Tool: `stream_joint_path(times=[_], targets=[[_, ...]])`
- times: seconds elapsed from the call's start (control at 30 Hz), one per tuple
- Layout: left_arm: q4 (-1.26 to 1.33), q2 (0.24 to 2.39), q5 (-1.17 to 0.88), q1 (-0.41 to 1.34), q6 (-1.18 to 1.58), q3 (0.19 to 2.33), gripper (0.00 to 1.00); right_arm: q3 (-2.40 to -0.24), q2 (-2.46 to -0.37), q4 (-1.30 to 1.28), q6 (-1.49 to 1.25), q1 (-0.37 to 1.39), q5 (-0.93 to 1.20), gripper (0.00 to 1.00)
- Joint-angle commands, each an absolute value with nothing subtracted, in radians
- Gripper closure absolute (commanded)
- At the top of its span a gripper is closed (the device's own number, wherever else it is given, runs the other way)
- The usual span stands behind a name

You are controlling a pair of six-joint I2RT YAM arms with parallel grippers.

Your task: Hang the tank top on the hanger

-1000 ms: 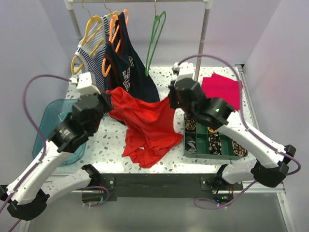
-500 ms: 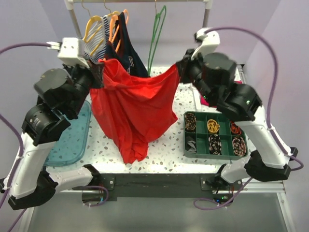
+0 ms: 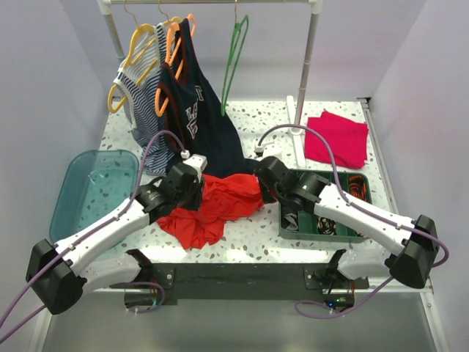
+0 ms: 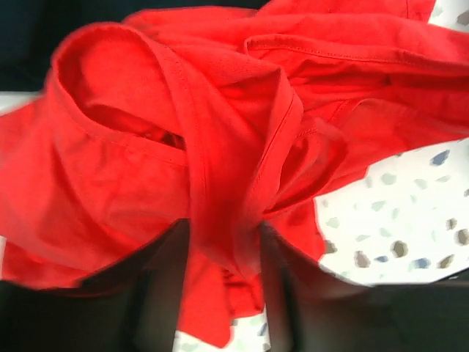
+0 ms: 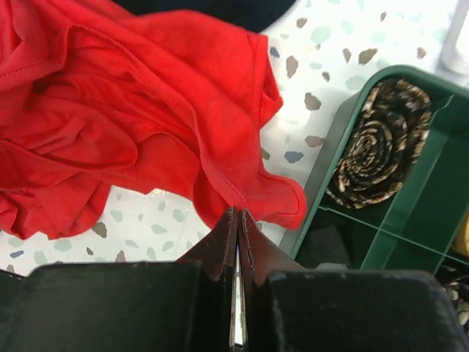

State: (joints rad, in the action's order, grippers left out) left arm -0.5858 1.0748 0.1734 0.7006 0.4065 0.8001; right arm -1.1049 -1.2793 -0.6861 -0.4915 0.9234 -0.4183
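Note:
The red-orange tank top lies in a crumpled heap on the speckled table between my two arms. My left gripper rests low on its left side. In the left wrist view the left gripper stands open, with a thick fold of the tank top lying loose between its fingers. My right gripper is at the cloth's right edge. In its own view the right gripper is shut on the hem of the tank top. The green hanger hangs bare on the rail at the back.
A navy tank top, a striped garment and orange and yellow hangers hang at the back left. A teal tub sits at the left. A green divided tray lies right beside my right gripper. Folded magenta cloth lies at the back right.
Both arms dropped from holding the top spread in the air down toward the table, and the top now lies bunched there. The left jaws have parted.

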Motion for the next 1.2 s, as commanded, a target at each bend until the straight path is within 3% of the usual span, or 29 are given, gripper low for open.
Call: stream_joint_path(times=[0.0, 0.07, 0.13, 0.3, 0.4, 0.57, 0.9, 1.0, 1.17], targets=[[-0.385, 1.029, 0.13, 0.698, 0.502, 0.792, 0.41, -1.08, -1.226, -0.587, -0.558, 0.922, -0.39, 1.0], [-0.39, 1.003, 0.17, 0.698, 0.503, 0.792, 0.32, -1.081, -1.223, -0.597, -0.555, 0.922, -0.394, 1.0], [-0.422, 0.985, 0.219, 0.698, 0.525, 0.79, 0.27, -1.098, -1.216, -0.6, -0.549, 0.922, -0.391, 0.86], [-0.46, 0.904, 0.31, 0.696, 0.575, 0.741, 0.29, -1.184, -1.183, -0.627, -0.523, 0.922, -0.368, 0.53], [-0.471, 0.861, 0.314, 0.698, 0.586, 0.732, 0.3, -1.284, -1.183, -0.634, -0.488, 0.922, -0.402, 0.44], [-0.485, 0.841, 0.287, 0.698, 0.581, 0.762, 0.31, -1.687, -1.325, -0.664, -0.381, 0.923, -0.497, 0.43], [-0.492, 0.818, 0.204, 0.696, 0.554, 0.805, 0.31, -2.418, -1.82, -0.618, -0.196, 0.922, -0.641, 0.25], [-0.497, 0.804, 0.193, 0.698, 0.534, 0.813, 0.31, -2.537, -1.939, -0.588, -0.161, 0.917, -0.681, 0.24], [-0.514, 0.784, 0.195, 0.698, 0.509, 0.831, 0.31, -2.551, -2.016, -0.491, -0.098, 0.91, -0.81, 0.27]])
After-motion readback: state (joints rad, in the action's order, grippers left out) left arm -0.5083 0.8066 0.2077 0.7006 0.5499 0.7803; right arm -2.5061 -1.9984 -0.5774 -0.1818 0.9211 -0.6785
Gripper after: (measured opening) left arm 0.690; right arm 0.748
